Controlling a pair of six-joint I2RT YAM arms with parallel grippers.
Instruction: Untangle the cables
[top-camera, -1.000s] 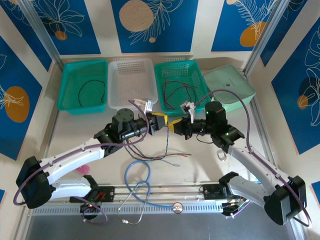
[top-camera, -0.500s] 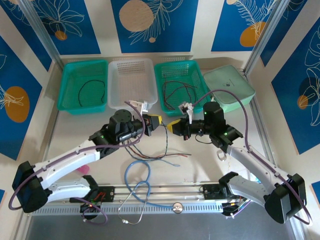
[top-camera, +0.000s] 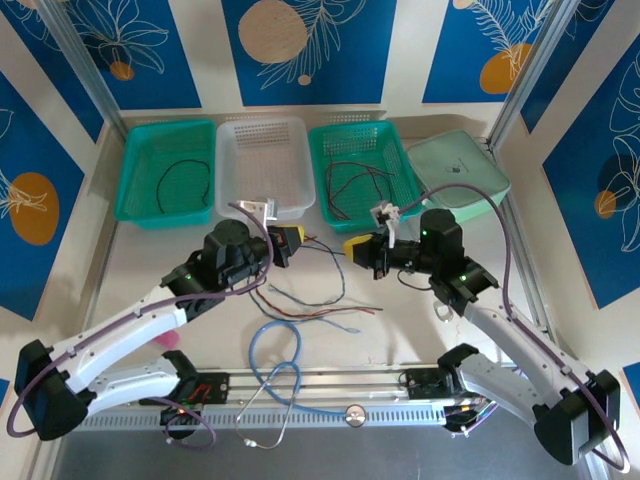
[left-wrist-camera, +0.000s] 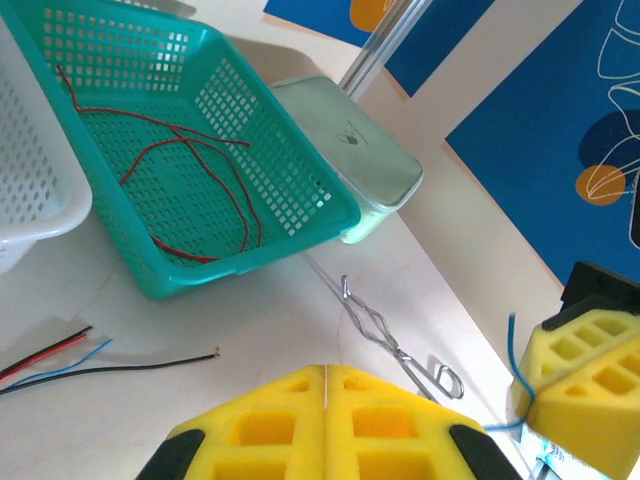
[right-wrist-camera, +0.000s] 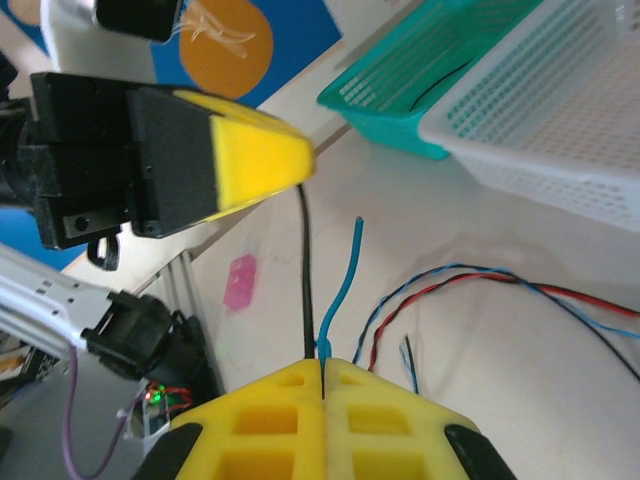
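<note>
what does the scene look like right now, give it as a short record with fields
left gripper: shut, hold unclear
right gripper: shut on thin blue cable
loose thin red, black and blue cables: lying on the table
left teal plastic mesh basket: one thin black cable
white plastic mesh basket: no cable seen
right teal plastic mesh basket: thin red and dark cables
thick light-blue looped tube: near edge

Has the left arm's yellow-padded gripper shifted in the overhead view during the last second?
Yes. The left gripper has pulled leftward, away from the right gripper. It now sits below the right corner of the white mesh basket, not the gap beside it.
</note>
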